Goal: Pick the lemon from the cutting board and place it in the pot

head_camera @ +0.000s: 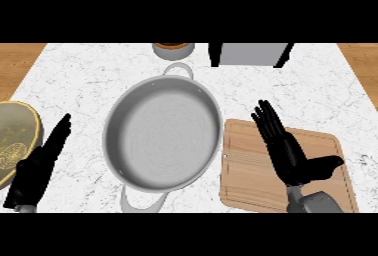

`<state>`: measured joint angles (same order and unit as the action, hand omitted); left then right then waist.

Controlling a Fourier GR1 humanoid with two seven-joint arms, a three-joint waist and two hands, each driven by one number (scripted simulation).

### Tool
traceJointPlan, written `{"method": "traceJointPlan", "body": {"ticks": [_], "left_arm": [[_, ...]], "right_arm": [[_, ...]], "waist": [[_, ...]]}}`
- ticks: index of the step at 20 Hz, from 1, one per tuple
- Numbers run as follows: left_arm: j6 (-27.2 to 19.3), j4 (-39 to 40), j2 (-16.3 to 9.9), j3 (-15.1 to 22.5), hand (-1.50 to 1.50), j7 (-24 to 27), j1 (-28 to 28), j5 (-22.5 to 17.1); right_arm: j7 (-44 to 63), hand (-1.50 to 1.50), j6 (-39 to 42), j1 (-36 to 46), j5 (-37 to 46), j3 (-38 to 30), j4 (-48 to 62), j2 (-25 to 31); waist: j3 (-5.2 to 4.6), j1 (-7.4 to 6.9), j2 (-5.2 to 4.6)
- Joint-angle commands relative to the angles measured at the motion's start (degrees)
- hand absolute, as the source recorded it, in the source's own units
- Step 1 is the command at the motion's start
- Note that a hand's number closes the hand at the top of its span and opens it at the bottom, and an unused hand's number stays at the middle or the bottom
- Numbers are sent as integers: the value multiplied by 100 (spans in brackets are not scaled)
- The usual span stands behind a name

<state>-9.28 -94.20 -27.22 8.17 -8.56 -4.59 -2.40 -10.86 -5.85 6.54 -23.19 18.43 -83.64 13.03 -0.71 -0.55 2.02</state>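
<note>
Tabletop [81,75] is white marble with fine grey veining; wood surfaces show past it at the upper left and upper right corners. Pot [162,134] sits centre: shallow, round, brushed grey metal with faint concentric rings on the floor, loop handles at the far and near rims; inside shows bare metal only. Cutting board [247,185] is just right of the pot, rim nearly touching; light wood, rectangular, rounded corners, groove running inside the edge.

Right hand [284,150] lies over the cutting board, palm up, black fingers straight and together pointing away from the robot, thumb out to the right; it grips nothing; grey forearm enters from the lower edge. Left hand [37,167] is seen edge-on at the left side of the tabletop, fingers straight, holding nothing, resting beside a plate.

Lemon: cannot find it in this view; not on the visible part of the cutting board, not in the pot; the right hand and forearm cover a strip of the board, so can't tell if it sits under there.

Plate [15,135] is yellowish with a patterned face, cut off by the left edge. At the far edge: a small round container [174,48] with a brownish top, cropped; a grey boxy object [251,54] with black sides, also cropped, hard to identify.
</note>
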Motion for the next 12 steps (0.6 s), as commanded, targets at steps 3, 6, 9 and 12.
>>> {"method": "traceJointPlan", "body": {"ticks": [3,6,9,12], "left_arm": [[-228,270,-97,-436,0,-571,551,179],[-513,844,-244,-746,0,-369,543,422],[-536,907,30,-703,0,-666,62,99],[-373,996,-63,-788,0,-1058,463,-26]], "right_arm": [[213,150,156,101,576,-50,-315,719],[548,150,244,467,1039,-91,-306,1393],[-156,-150,-2001,266,2327,-1075,-46,1618],[-761,-150,-2726,-526,3064,-514,-377,1145]], "waist": [[71,112,-196],[64,109,-206],[47,447,-133],[68,303,-176]]}}
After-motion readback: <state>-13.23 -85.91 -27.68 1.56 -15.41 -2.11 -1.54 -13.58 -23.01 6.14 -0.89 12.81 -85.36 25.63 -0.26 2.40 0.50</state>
